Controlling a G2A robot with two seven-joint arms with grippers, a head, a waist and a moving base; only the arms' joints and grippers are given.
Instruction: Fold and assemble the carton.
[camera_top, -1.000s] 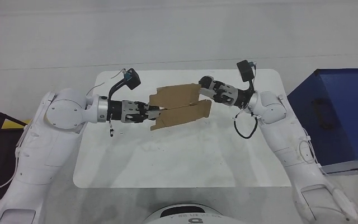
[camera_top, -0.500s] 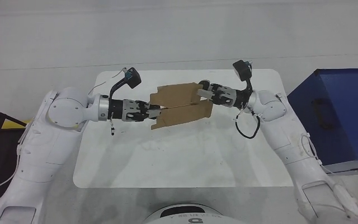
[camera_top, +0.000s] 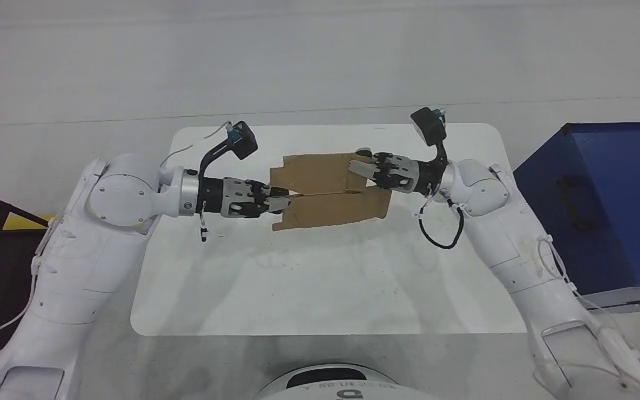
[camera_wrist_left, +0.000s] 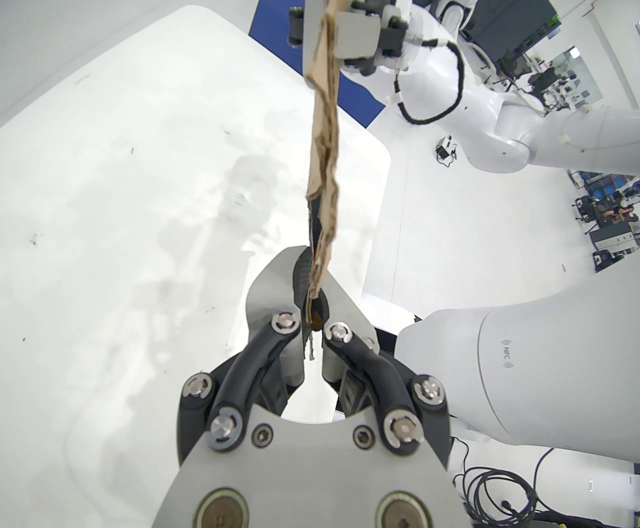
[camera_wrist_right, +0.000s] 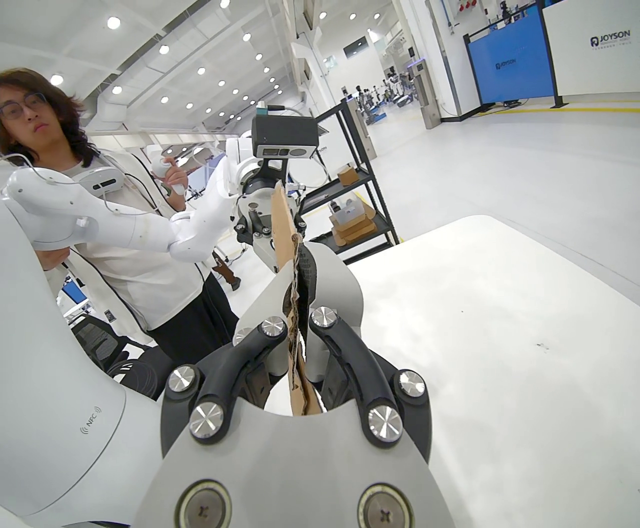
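Pinching the left end of the flattened carton (camera_top: 325, 190) in the left gripper (camera_top: 282, 205), pressing both pads tight onto the cardboard near the middle of that end, with the sheet's edge tucked deep between them. Holding the brown sheet up off the white table (camera_top: 300, 290), over the far half of the top, stretched between the two grippers. Clamping the opposite end in the right gripper (camera_top: 362, 172), closing its pads flat on the far-right part of the sheet, with the cardboard running back between the fingers toward the wrist.

Keeping well apart from the blue bin (camera_top: 585, 200) standing past the table's right edge, out of the line between the arms. Facing, in the right wrist view, a black shelf rack (camera_wrist_right: 360, 200) loaded with small brown boxes, out beyond the table on the room floor.

Lying with the long axis left to right, from one gripper to the other, and slanting a little so that the right end sits slightly farther from the robot than the left. Turning the broad face up toward the top view and only a thin edge toward each wrist view. Carrying a crease along the length, dividing a far panel from a near panel, the near one reaching farther right. Pointing the notched flap ends leftward, toward the left gripper.
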